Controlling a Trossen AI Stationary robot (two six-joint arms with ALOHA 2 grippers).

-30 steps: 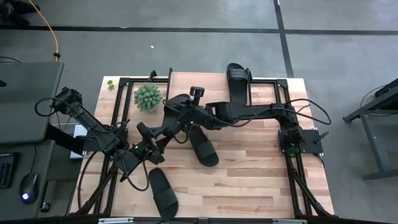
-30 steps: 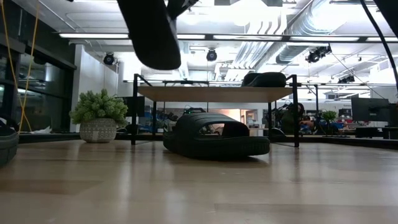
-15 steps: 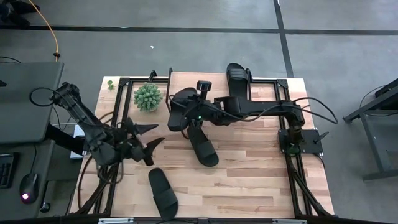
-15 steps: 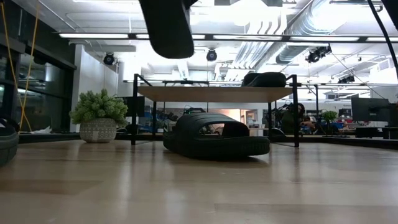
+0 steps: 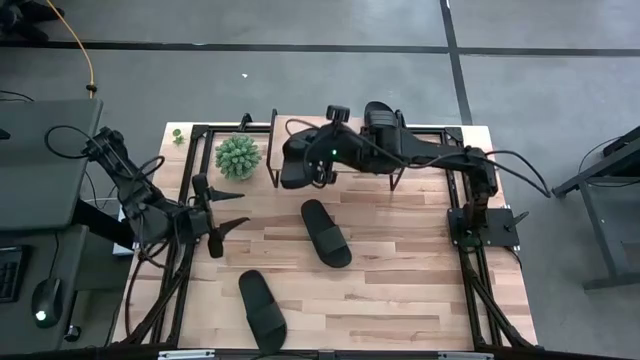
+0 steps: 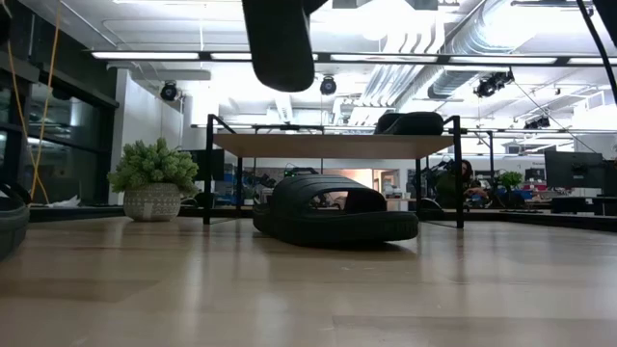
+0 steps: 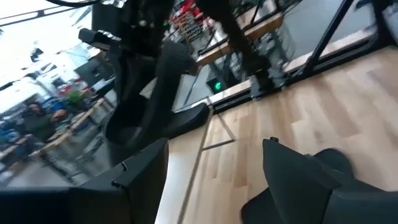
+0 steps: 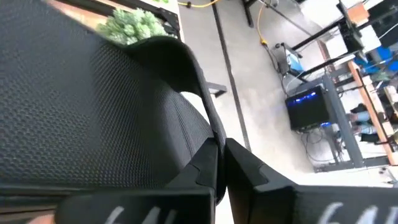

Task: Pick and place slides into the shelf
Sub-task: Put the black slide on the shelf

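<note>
progress: one slide (image 5: 384,124) already lies on top of the shelf (image 5: 425,170), at its far right end; in the low view it sits as a dark hump on the light wooden top. a second slide (image 5: 296,160) is in transit, held up in the air over the shelf's left part by the right gripper (image 5: 318,172), whose fingers are pinched tight on its edge; the right wrist view is filled with the slide's textured black sole. placement of this one is not yet made.

outstanding: two slides rest on the table. one (image 5: 326,233) lies mid-table, just in front of the shelf, strap up, angled. the other (image 5: 262,309) lies near the front edge, well apart from the shelf. judged roughly a quarter done, a second quarter in hand.

left gripper (image 5: 222,213): over the table's left side, fingers spread wide with nothing between them, near neither loose slide.

condition of the carried slide: matte black rubber, elongated oval sole, hanging edge-on with its long axis nearly vertical in the low view; it will need turning flat before it can sit on the shelf
</note>
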